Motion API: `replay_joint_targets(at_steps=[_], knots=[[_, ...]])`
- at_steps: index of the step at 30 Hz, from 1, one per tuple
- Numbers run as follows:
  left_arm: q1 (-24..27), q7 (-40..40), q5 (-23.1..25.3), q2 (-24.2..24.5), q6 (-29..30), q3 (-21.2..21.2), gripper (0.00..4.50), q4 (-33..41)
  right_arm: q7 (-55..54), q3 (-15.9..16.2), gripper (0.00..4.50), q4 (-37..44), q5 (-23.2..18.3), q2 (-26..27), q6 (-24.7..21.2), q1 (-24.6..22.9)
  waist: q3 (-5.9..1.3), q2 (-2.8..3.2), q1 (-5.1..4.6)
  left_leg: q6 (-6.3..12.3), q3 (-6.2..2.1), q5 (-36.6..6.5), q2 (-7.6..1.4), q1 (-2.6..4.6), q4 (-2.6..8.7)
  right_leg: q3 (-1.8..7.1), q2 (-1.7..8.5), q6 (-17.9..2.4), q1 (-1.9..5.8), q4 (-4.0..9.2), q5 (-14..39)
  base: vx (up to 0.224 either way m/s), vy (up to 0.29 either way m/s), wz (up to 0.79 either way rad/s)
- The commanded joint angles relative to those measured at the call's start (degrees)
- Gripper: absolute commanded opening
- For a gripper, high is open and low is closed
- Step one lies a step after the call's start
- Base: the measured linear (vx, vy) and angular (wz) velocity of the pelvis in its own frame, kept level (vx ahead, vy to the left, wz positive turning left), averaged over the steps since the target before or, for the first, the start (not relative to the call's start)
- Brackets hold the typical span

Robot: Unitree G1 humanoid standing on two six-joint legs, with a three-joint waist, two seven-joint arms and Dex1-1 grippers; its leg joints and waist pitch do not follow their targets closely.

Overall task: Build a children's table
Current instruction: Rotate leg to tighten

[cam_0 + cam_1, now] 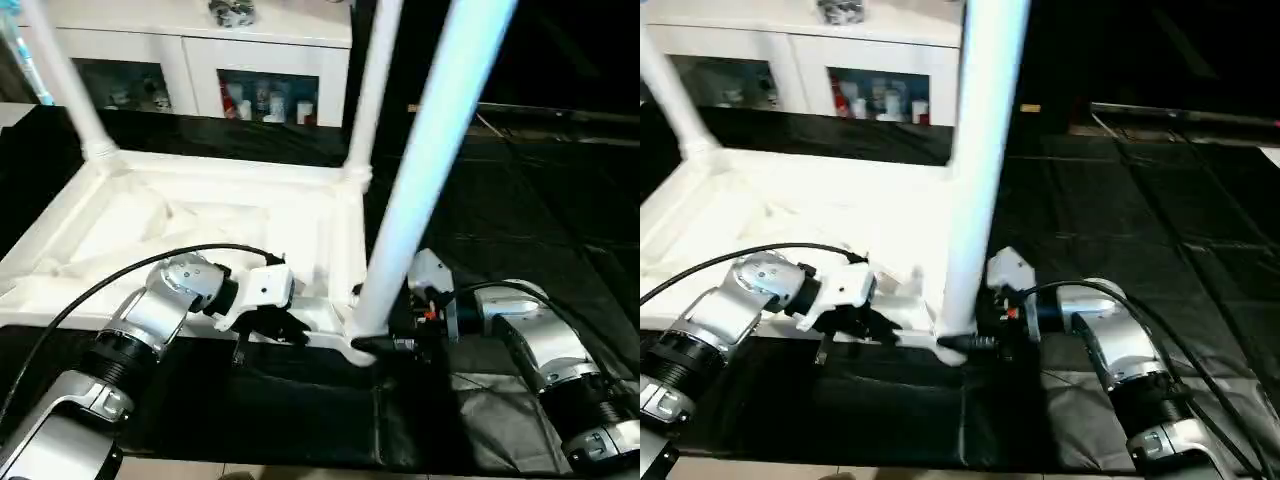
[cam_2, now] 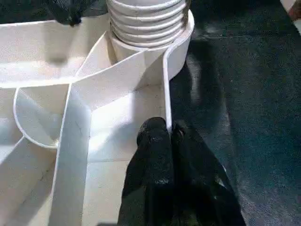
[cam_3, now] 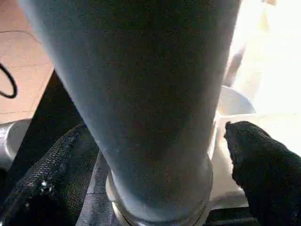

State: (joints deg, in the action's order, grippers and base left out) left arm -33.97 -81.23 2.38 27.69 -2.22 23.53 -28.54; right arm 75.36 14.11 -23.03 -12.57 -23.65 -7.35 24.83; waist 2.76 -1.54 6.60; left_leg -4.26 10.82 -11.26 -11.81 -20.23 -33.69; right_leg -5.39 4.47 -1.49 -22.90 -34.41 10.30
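Observation:
The white table top [image 1: 200,230] lies underside up on the black cover. Two legs stand in its far corners, one on the left [image 1: 70,80] and one on the right [image 1: 370,90]. A third leg [image 1: 420,170] leans in the near right corner socket [image 2: 181,52], and its ribbed end [image 2: 148,19] shows above the socket. My left gripper [image 1: 275,330] is shut on the top's thin near rim [image 2: 165,89], close to that corner. My right gripper [image 1: 385,345] stands open around the base of the third leg [image 3: 141,94], with one finger [image 3: 268,174] on each side.
A white cabinet [image 1: 200,60] with glass doors stands behind the table top. The black cover [image 1: 520,230] reaches far to the right. Cables run along both forearms.

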Motion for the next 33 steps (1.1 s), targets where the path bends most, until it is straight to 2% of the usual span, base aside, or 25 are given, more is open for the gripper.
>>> replay_joint_targets(at_steps=[1, 10, 11, 14, 16, 18, 21, 23, 26, 27, 28, 29, 30, 31, 32, 33], knots=[[0.6, -2.2, 0.9, -0.1, -0.9, 2.3, 0.0, 1.5, 0.7, 0.2, 4.12, -0.7, 0.7, -0.4, 0.2, 1.1, -3.58, -0.16, -0.33, 2.35, -0.54, -7.4, -2.26, 0.43, 3.9, 3.42, 4.37, -12.1, 2.98, 3.06, 9.0, 0.0, 0.0, 0.0], [0.9, -2.9, 0.8, 0.3, -1.2, 2.7, 0.0, 1.6, 2.4, 0.5, 3.54, -1.4, 0.0, -0.4, -0.1, 1.5, -3.65, -0.16, -0.28, 2.53, -0.43, -7.0, -2.24, 0.41, 3.74, 3.39, 4.29, -12.1, 2.97, 2.99, 8.8, 0.0, 0.0, 0.0], [0.9, -2.8, 0.8, 0.3, -1.1, 2.6, 0.0, 1.5, 2.4, 0.6, 3.34, -1.5, 0.1, -0.4, 0.2, 1.4, -3.69, -0.12, -0.25, 2.53, -0.43, -6.9, -2.22, 0.42, 3.73, 3.38, 4.3, -12.2, 3.0, 2.97, 8.5, 0.0, 0.0, 0.0], [1.0, -2.2, 0.9, 0.2, -0.9, 2.5, 0.0, 1.4, 2.7, 0.7, 3.26, -1.9, 0.2, -0.5, 0.4, 1.3, -3.67, -0.14, -0.25, 2.53, -0.43, -7.2, -2.22, 0.43, 3.71, 3.37, 4.27, -12.3, 3.01, 2.95, 8.5, 0.0, 0.0, 0.0], [1.3, -1.4, 0.6, -0.3, 0.0, 2.2, 0.0, 1.5, 2.9, 0.8, 2.87, -2.1, 0.1, -0.2, 0.3, 1.2, -3.7, -0.15, -0.22, 2.49, -0.43, -7.1, -2.21, 0.43, 3.69, 3.37, 4.28, -12.2, 3.02, 2.94, 8.6, 0.0, 0.0, 0.0], [1.3, -1.3, 0.4, -0.6, 0.4, 2.0, 0.0, 1.4, 2.8, 0.8, 2.77, -2.2, 0.0, 0.0, 0.2, 1.2, -3.73, -0.06, -0.24, 2.44, -0.45, -7.0, -2.2, 0.39, 3.66, 3.36, 4.28, -12.3, 3.06, 2.89, 8.3, 0.0, 0.0, 0.0], [1.3, -0.5, -0.1, -1.0, 1.9, 1.4, 0.0, 1.5, 2.2, 0.5, 2.69, -1.5, -0.7, 0.6, -1.2, 0.6, -3.66, -0.08, -0.21, 2.42, -0.45, -7.2, -2.19, 0.38, 3.66, 3.35, 4.25, -12.5, 3.06, 2.94, 8.6, 0.0, 0.0, 0.0], [1.2, 2.5, -0.4, -2.5, 5.0, 0.3, 0.0, 1.1, -1.5, 0.2, 2.68, -0.3, -0.6, 2.1, -3.9, -0.7, -3.6, 0.08, -0.19, 2.17, -0.47, -7.8, -2.22, 0.45, 3.69, 3.36, 4.31, -12.4, 2.99, 3.06, 9.5, 0.0, 0.0, 0.0], [0.6, 6.7, -0.8, -4.9, 8.7, -1.3, 0.0, 0.3, -8.0, 0.1, 2.67, 0.1, 0.8, 4.6, -6.5, -2.0, -3.2, -0.07, -0.46, 0.95, -0.58, -10.3, -2.08, 0.54, 3.99, 3.42, 4.37, -10.9, 2.87, 3.73, 14.8, 0.0, 0.0, 0.0], [0.4, 7.6, -0.8, -5.4, 9.4, -1.5, 0.0, 0.2, -9.4, 0.2, 2.67, 0.0, 1.4, 5.2, -6.6, -2.2, -2.94, -0.01, -0.66, 0.18, -0.67, -12.5, -1.91, 0.65, 4.14, 3.35, 4.42, -9.2, 2.68, 4.4, 20.1, 0.0, 0.0, 0.0], [-0.5, 11.7, -0.3, -7.4, 11.5, -2.4, 0.0, -0.6, -15.3, -0.5, 2.67, -1.6, 2.5, 8.2, -7.0, -2.4, -2.85, 0.1, -0.71, -0.24, -0.86, -14.4, -1.84, 0.95, 4.14, 3.3, 4.68, -7.8, 2.51, 5.06, 25.1, -0.051, -0.007, -0.03], [-1.5, 16.2, 0.2, -9.6, 13.2, -3.4, 0.0, -1.5, -21.6, -1.8, 2.67, -3.7, 3.0, 11.7, -7.3, -2.0, -2.78, 0.32, -0.93, -0.62, -0.84, -14.7, -1.84, 0.98, 4.18, 3.39, 4.61, -7.3, 2.39, 5.15, 26.2, 0.0, 0.0, 0.0], [-1.5, 16.2, 0.2, -9.6, 13.2, -3.4, 0.0, -1.5, -21.6, -1.8, 2.67, -3.7, 3.0, 11.7, -7.3, -2.0, -2.41, 0.15, -1.39, -1.37, -1.01, -16.6, -1.62, 1.27, 4.25, 3.09, 4.6, -6.2, 1.92, 5.83, 30.3, 0.0, 0.0, 0.0], [-3.0, 22.0, 0.5, -12.9, 16.5, -4.9, 0.0, -2.5, -31.7, -4.6, 2.67, -7.3, 3.0, 17.1, -8.8, -0.6, -2.14, 0.29, -2.15, -2.06, -1.4, -19.3, -1.46, 1.47, 4.37, 2.64, 4.74, -4.4, 1.97, 6.42, 35.4, 0.0, 0.0, 0.0], [-3.0, 22.0, 0.5, -12.9, 16.5, -4.9, 0.0, -2.5, -31.7, -4.6, 2.66, -7.3, 3.0, 17.1, -8.8, -0.6, -2.13, 0.22, -2.51, -2.42, -1.65, -20.5, -1.36, 1.55, 4.33, 2.17, 4.77, -3.4, 2.04, 6.63, 37.6, -0.057, 0.013, -0.15], [-4.4, 26.9, 0.8, -15.7, 18.8, -6.0, 0.0, -3.7, -39.0, -6.8, 2.66, -11.0, 2.7, 20.9, -9.2, 1.6, -2.29, 0.67, -2.93, -2.58, -2.06, -22.4, -1.11, 1.87, 4.12, 1.47, 4.94, -1.7, 2.13, 7.42, 40.5, -0.057, 0.013, -0.15]])
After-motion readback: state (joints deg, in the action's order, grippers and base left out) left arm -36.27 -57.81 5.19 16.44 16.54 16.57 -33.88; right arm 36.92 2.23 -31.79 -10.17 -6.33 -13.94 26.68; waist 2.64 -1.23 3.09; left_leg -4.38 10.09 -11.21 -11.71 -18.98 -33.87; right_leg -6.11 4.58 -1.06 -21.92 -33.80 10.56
